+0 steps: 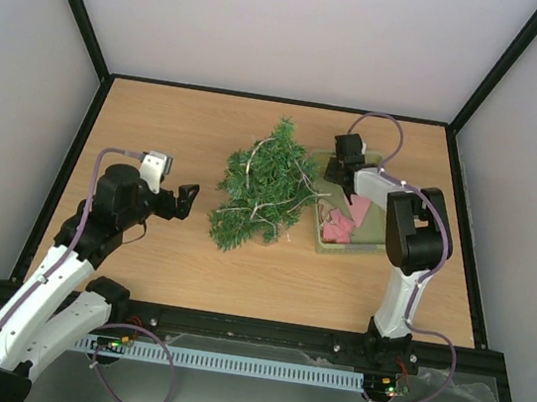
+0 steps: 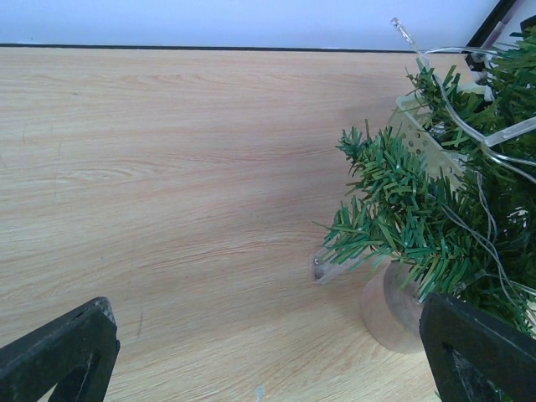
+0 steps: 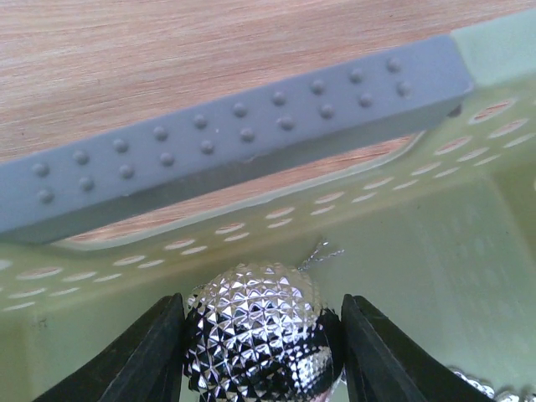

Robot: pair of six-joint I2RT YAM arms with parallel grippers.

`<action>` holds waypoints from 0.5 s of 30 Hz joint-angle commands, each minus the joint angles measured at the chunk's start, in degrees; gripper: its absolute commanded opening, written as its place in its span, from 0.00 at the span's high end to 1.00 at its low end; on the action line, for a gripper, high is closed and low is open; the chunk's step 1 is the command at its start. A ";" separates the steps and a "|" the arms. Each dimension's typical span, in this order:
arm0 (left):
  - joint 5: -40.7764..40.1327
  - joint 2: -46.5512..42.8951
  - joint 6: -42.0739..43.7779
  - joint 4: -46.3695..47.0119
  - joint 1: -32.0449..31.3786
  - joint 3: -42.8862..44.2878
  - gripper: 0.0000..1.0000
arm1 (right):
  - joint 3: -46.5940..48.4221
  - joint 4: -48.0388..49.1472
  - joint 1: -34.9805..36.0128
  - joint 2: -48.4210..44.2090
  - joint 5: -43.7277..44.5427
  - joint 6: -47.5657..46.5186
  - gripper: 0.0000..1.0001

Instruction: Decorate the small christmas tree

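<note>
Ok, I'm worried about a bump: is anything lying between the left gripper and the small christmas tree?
Nothing visible. The left gripper, jaws open, faces the small christmas tree across bare table; only a clear bulb of the tree's own light string lies at its foot.

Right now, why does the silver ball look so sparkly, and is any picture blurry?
Right wrist view: the silver ball flashes white specks off its facets, sharp up close. Left wrist view: the small christmas tree is crisp. Top view: even light, no glare, no harsh shadows around the tree.
</note>
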 commanded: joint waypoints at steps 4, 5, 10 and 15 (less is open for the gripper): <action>-1.02 -0.42 0.77 1.42 0.22 -0.79 0.01 | -3.15 -2.60 -0.04 -7.38 -0.04 0.11 0.57; -1.07 -0.40 0.69 1.34 0.20 -0.80 0.00 | -3.85 -2.96 -0.02 -8.54 -0.02 0.19 0.57; -2.60 -0.48 0.08 1.02 0.22 -0.70 0.00 | -6.34 -6.21 0.00 -15.11 0.56 0.60 0.57; -4.76 -0.12 -0.96 0.80 0.17 -0.45 0.01 | -10.21 -8.02 -0.01 -24.03 -0.33 0.98 0.57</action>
